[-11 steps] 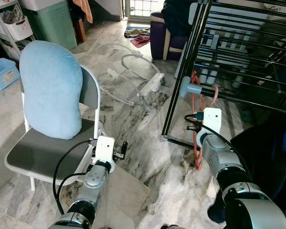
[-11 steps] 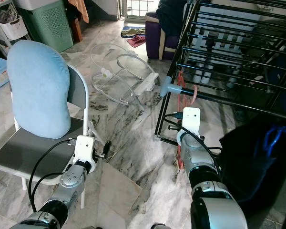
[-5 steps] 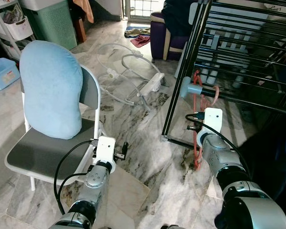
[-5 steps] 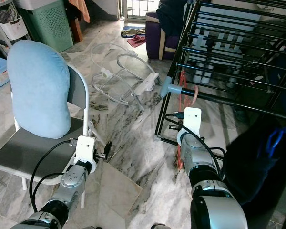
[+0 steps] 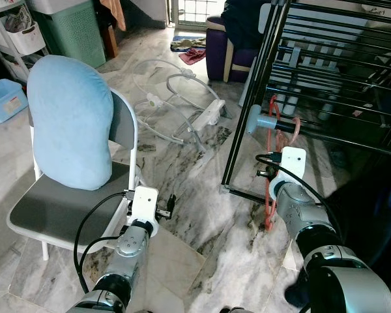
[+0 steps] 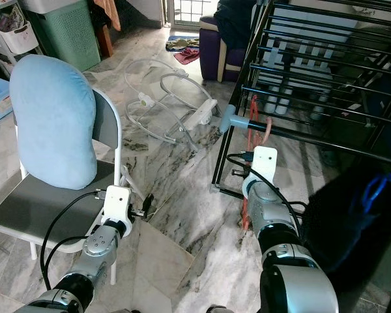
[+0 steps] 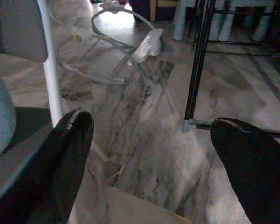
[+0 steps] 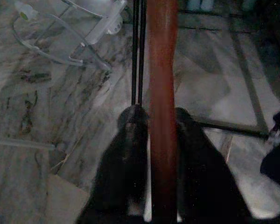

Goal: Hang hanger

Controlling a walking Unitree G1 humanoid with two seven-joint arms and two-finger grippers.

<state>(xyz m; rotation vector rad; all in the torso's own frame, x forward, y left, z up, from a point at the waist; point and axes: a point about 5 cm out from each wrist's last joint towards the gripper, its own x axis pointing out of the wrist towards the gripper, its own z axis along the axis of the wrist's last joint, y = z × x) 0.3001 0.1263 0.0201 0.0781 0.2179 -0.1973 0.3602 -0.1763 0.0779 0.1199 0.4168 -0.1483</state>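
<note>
While the right gripper point(image 8: 154, 140) is held low beside the front corner of the black drying rack point(image 5: 326, 72), an orange-red hanger point(image 5: 272, 163) is pinched between its two black fingers point(image 8: 126, 158), which are pressed against either side of the hanger's bar. The hanger's upper end is seen looped at the rack's lower front rail, next to a pale blue connector piece point(image 5: 260, 121), and its lower part is seen reaching down toward the marble floor point(image 5: 202, 195). Whether the hook is fully seated on the rail cannot be told. The left gripper point(image 7: 151, 149) is held low over the floor just beside the grey folding chair point(image 5: 52, 208), with its fingers spread wide and nothing between them. A light blue cushion point(image 5: 70, 120) is propped upright against the chair's backrest. A clear plastic frame point(image 5: 176, 104) is seen lying on the floor between the chair and the rack.
</note>
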